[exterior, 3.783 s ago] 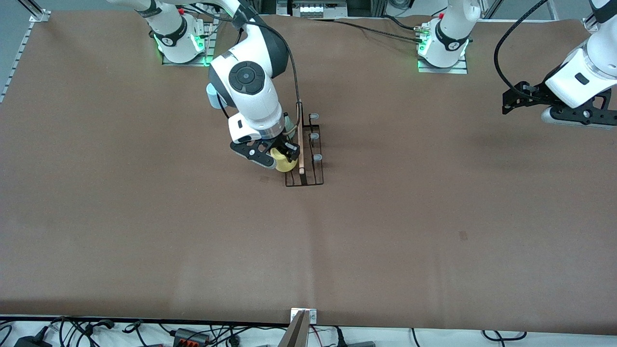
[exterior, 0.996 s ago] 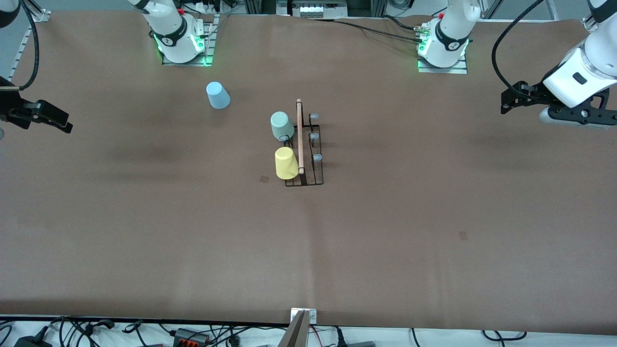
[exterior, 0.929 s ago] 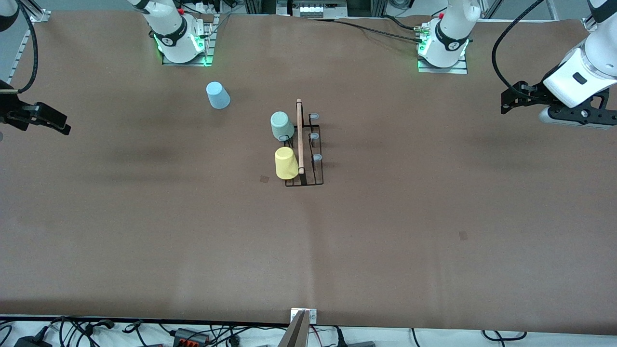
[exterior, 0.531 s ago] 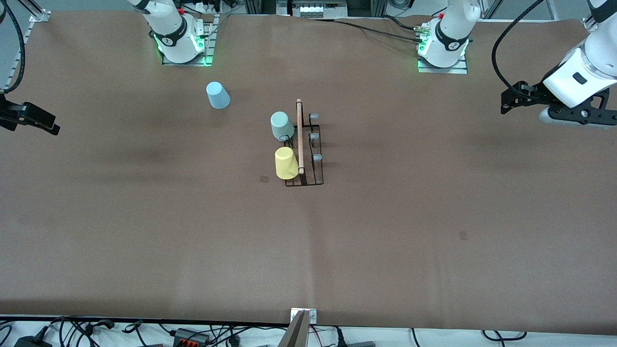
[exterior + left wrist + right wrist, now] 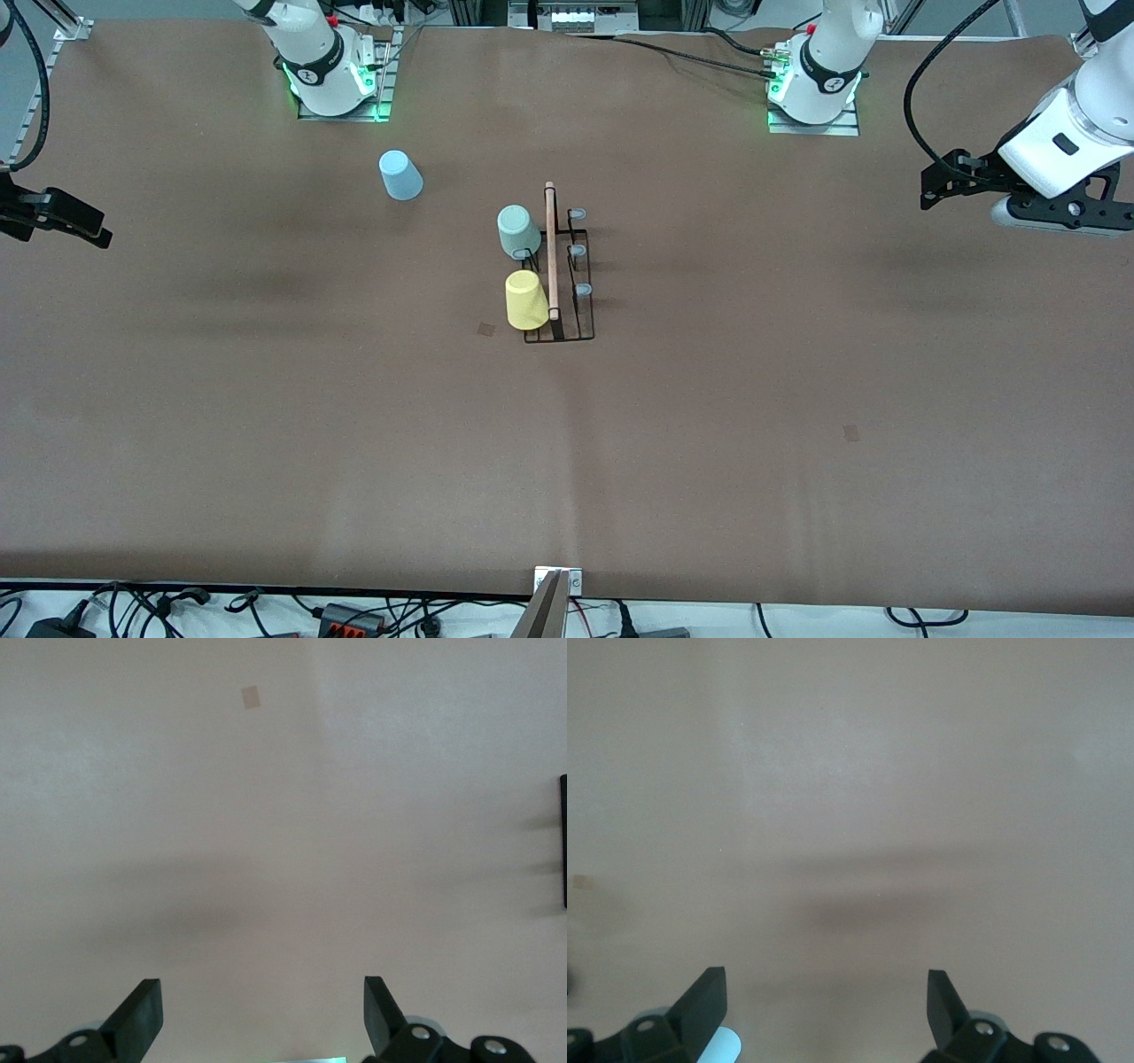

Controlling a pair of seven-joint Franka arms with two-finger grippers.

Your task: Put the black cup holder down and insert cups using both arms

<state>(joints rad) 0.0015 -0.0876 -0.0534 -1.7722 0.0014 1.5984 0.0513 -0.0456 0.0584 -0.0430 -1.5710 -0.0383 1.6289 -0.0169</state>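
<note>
The black cup holder [image 5: 576, 315] stands mid-table, its wooden handle [image 5: 551, 248] on top. A mint green cup [image 5: 517, 230] and a yellow cup [image 5: 526, 299] sit upside down on pegs on the side toward the right arm's end. The pegs [image 5: 577, 251] on the side toward the left arm's end are bare. A light blue cup [image 5: 400, 175] stands upside down on the table, farther from the front camera. My right gripper [image 5: 93, 232] [image 5: 824, 985] hangs open and empty over the right arm's end of the table. My left gripper [image 5: 927, 188] [image 5: 261, 992] waits open and empty over the left arm's end.
Both arm bases [image 5: 330, 75] [image 5: 815, 84] stand along the table edge farthest from the front camera. A brown mat [image 5: 567, 443] covers the table. Cables [image 5: 354, 616] lie off the edge nearest the front camera.
The right arm, earlier at the yellow cup by the holder, has let it go and pulled back to its end of the table. The left arm has not moved.
</note>
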